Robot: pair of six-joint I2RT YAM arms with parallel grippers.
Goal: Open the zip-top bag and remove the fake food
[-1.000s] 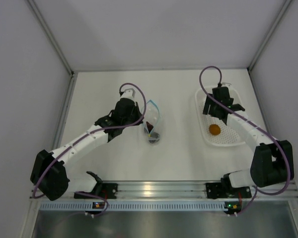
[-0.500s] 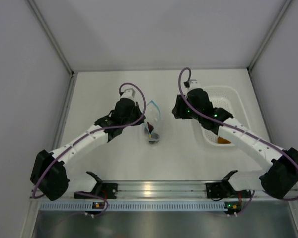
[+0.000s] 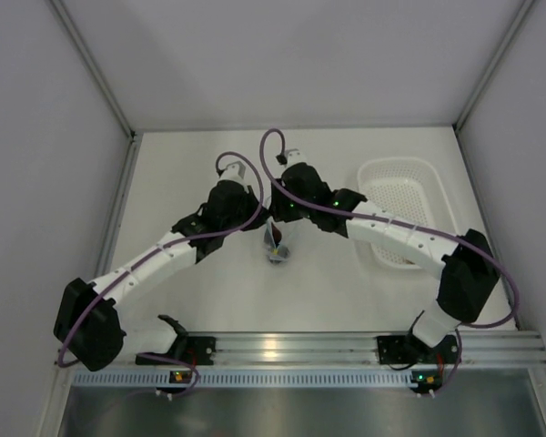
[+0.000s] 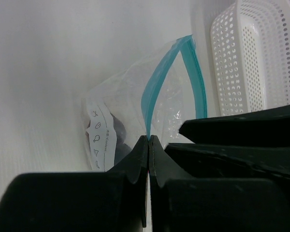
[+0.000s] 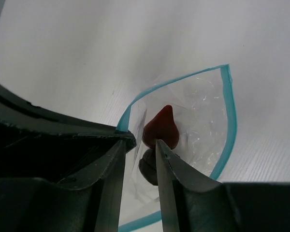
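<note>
The zip-top bag (image 4: 128, 94), with unreadable label (image 4: 99, 137), is pinched by left gripper (image 4: 149, 140). Right gripper (image 5: 141, 147) is held parted over fake food (image 5: 160, 126).

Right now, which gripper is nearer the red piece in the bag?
Right. The right gripper, jaws open, is still well above the red piece; the left gripper pinches the edge of the zip-top bag.

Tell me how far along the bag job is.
Done: the zip-top bag is open, its blue strip spread into a loop. In hand: the left end effector pinches the strip at one side while the right end effector hangs at the mouth, fingers slightly apart, holding nothing. Left: the maroon piece and the dark piece beside it are inside the bag.
</note>
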